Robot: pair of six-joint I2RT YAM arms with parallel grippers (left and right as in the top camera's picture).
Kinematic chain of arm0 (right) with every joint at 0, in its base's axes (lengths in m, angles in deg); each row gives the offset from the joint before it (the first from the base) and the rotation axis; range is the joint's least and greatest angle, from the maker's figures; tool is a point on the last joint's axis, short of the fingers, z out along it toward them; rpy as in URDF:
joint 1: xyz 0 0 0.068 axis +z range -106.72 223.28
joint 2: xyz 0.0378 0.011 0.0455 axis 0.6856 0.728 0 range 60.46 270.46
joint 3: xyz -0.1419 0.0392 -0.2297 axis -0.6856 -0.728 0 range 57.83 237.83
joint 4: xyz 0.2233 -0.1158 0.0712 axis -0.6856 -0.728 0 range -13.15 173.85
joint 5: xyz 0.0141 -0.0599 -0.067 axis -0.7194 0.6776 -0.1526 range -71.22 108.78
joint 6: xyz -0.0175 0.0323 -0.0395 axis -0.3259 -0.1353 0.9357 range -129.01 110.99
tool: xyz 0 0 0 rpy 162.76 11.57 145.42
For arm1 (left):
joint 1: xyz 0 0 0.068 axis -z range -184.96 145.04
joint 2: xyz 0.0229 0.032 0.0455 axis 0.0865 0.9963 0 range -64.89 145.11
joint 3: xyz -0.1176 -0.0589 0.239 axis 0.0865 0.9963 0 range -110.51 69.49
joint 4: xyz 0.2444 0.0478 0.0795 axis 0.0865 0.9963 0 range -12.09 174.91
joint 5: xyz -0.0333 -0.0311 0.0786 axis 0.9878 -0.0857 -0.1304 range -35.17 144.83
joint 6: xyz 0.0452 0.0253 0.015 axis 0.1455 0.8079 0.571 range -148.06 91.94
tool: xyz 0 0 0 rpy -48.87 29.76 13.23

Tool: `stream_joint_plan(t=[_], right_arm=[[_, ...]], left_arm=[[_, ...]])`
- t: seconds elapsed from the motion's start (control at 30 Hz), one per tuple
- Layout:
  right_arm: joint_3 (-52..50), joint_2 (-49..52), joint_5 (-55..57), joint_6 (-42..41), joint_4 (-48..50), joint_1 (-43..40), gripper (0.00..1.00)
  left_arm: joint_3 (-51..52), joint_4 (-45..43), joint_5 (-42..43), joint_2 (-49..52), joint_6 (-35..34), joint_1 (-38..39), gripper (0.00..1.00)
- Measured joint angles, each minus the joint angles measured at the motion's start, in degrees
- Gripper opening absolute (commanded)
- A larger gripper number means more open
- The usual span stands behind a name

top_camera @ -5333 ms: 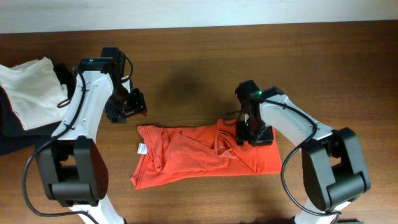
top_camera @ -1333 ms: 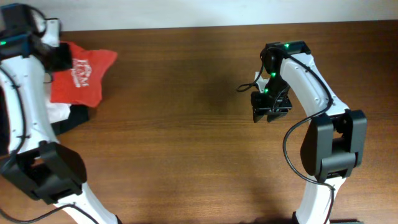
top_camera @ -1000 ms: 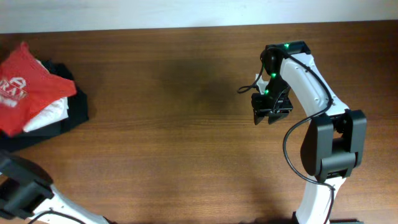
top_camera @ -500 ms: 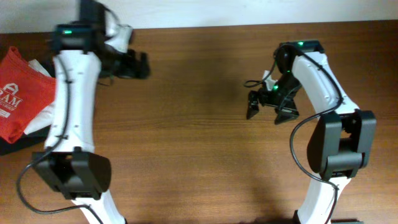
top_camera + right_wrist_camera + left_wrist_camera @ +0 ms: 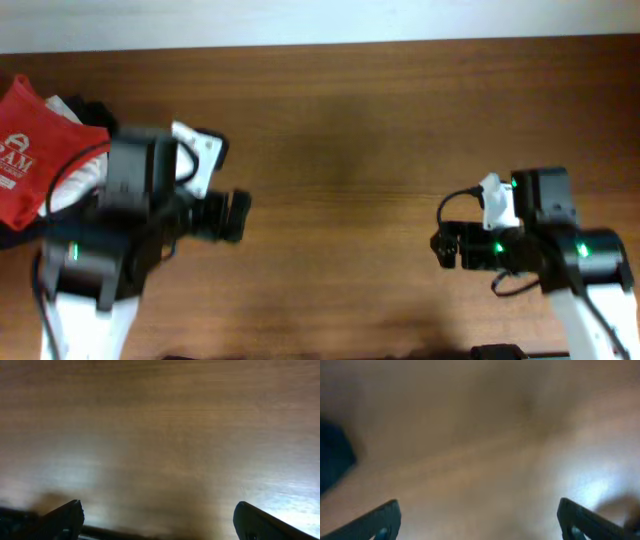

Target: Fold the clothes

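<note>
— What do the 2 arms look like?
— White shells, black joints. A black cable loops along the left arm [image 5: 120, 230], another along the right arm [image 5: 545, 240]. Both show small green lights.
— Fingers [image 5: 65, 516]?
— Black, blunt-tipped.

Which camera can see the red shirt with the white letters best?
The overhead camera. The red T-shirt lies at the picture's left edge, over a white garment, lettering showing. Both wrist cameras show mostly blurred wood, no shirt.
</note>
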Motion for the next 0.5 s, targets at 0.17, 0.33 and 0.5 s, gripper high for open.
stream_joint_plan(t=[0.17, 0.33, 0.5], right_arm=[[-3.06, -25.29, 3.13, -1.09, 1.29, 0.04, 0.98], [-3.08, -26.91, 4.37, -1.46, 1.36, 0.04, 0.99], [-3.08, -26.91, 4.37, -1.64, 1.33, 0.04, 0.99]], left_arm=[[22.1, -9.9, -3.78, -36.15, -0.15, -0.04, 0.99], [23.47, -9.16, -4.35, -39.23, -0.15, -0.04, 0.99], [23.76, -3.37, -4.37, -39.23, -0.15, -0.04, 0.99]])
